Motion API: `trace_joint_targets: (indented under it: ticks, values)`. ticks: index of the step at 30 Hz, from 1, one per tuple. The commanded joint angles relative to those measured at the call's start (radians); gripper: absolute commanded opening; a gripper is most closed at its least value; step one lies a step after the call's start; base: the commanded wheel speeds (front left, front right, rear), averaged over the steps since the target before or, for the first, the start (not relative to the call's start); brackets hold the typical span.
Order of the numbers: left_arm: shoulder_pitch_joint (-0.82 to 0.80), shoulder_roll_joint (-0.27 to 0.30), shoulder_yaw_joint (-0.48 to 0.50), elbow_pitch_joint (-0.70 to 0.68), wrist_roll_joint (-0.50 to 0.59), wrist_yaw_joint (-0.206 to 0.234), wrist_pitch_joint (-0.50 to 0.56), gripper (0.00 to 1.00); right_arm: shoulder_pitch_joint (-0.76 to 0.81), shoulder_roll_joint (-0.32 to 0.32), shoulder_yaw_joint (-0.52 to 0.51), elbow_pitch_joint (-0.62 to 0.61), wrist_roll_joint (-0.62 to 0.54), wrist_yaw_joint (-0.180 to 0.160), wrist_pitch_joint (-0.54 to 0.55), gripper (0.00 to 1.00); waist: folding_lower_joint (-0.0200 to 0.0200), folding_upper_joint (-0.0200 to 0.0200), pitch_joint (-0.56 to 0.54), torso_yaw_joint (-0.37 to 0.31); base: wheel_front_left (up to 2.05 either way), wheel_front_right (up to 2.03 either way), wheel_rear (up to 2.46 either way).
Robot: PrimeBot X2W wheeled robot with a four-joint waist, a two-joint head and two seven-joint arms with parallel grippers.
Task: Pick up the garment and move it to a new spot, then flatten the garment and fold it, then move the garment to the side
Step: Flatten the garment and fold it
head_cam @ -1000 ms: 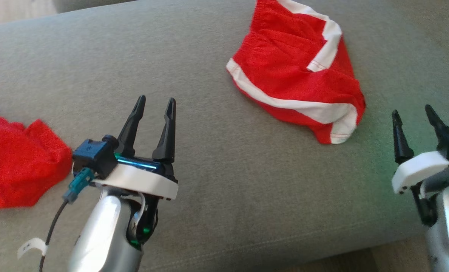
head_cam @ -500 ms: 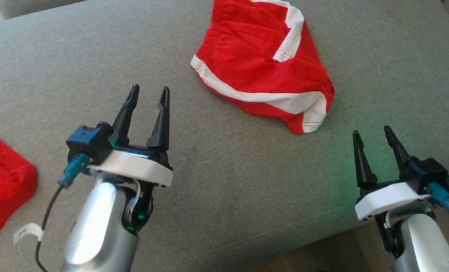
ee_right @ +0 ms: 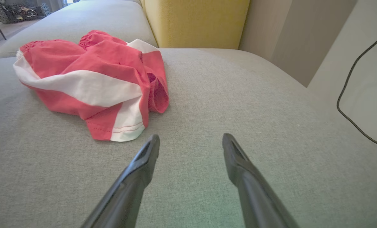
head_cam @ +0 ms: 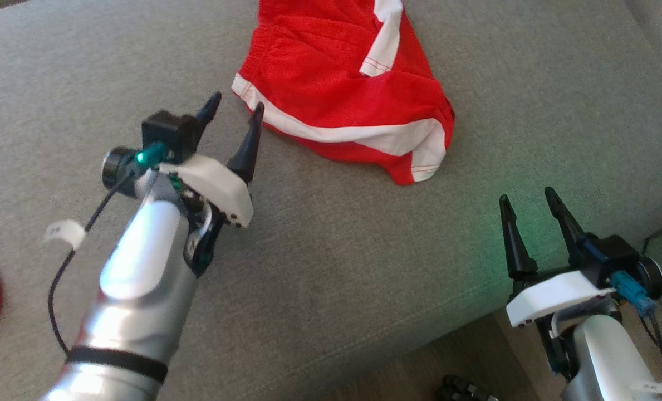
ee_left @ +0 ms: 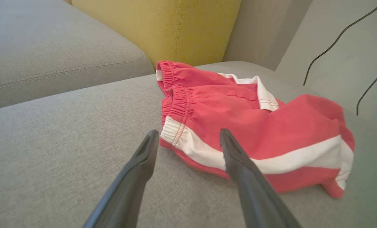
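Garment [head_cam: 336, 94] lies crumpled on the sofa cushion [head_cam: 364, 250], so you have your left gripper [head_cam: 237, 103] at its banded corner, jaws released, ready to pinch; your right gripper [head_cam: 526, 195] hovers apart, jaws likewise released, empty.

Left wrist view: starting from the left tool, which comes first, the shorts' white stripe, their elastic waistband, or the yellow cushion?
1. The white stripe of the red shorts, right at the fingertips of the open left tool.
2. The elastic waistband, just beyond, along the shorts' left edge.
3. The yellow cushion, upright at the back, behind the shorts.
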Motion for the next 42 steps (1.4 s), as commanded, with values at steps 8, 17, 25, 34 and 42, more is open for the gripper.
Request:
trace_joint_targets:
  ticks: [8, 17, 25, 34, 42]
  values:
    - [-0.186, 0.06, -0.024, 0.145, 0.065, 0.002, 0.0, 1.0, -0.058, 0.014, 0.006, 0.022, 0.004, -0.001, -0.037, 1.0, 0.0, 0.0, 0.046, -0.04, 0.0, 0.0, 0.0]
    - [-0.256, 0.066, -0.072, 0.275, 0.069, -0.014, -0.025, 1.0, -0.072, 0.022, -0.006, 0.055, -0.002, -0.001, -0.054, 1.0, 0.0, 0.0, 0.053, -0.052, 0.0, 0.0, 0.0]
    - [-0.275, 0.049, -0.096, 0.321, 0.042, -0.02, -0.058, 0.68, -0.077, 0.025, -0.003, 0.071, -0.01, -0.001, -0.057, 1.0, 0.0, 0.0, 0.046, -0.046, 0.0, 0.0, 0.0]
    - [-0.284, 0.038, -0.129, 0.306, -0.034, -0.023, -0.073, 0.0, -0.092, 0.026, 0.028, 0.091, -0.003, -0.001, -0.061, 1.0, 0.0, 0.0, 0.033, -0.027, 0.0, 0.0, 0.0]
    - [-0.312, 0.066, -0.18, 0.293, -0.127, -0.023, -0.066, 0.0, -0.134, 0.026, 0.13, 0.125, 0.001, -0.001, -0.066, 1.0, 0.0, 0.0, 0.023, -0.021, 0.0, 0.0, 0.0]
